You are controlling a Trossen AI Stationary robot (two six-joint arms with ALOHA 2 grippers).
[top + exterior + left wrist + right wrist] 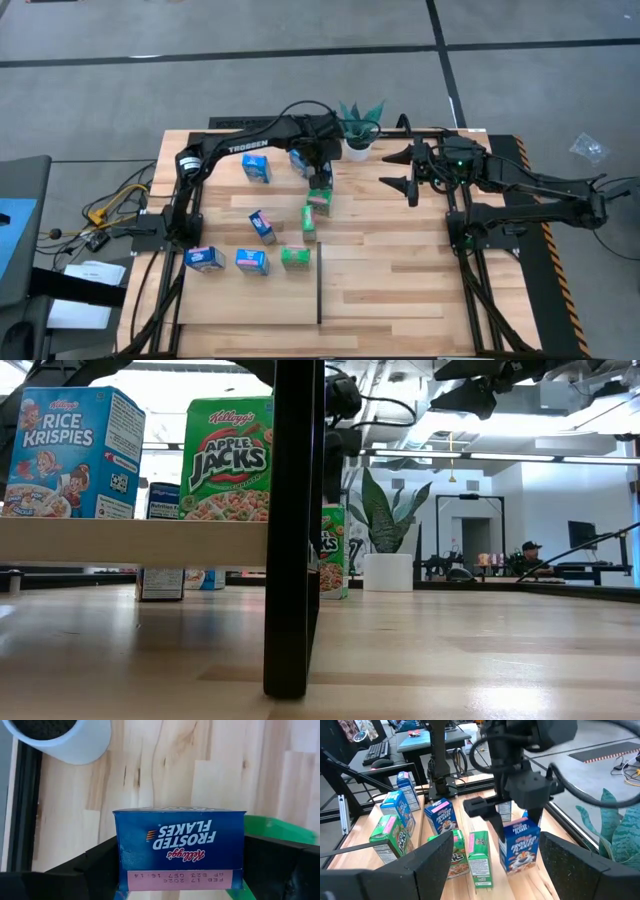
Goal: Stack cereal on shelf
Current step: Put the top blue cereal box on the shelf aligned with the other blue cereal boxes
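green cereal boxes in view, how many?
3 green boxes: one nearest the plant, one just beside it, one ending the front row. The left arm may hide more.

- The blue box (180, 847) between my left jaws reads "Kellogg's Frosted Flakes", with "FEB 17 2026" stamped on its pink strip.
- My left arm (245, 149) carries "TROSSEN".
- One blue box (72, 453) says "Kellogg's Rice Krispies".
- One green box (228, 460) says "Kellogg's Apple Jacks".

Plant pot (357, 150) crowds far side.
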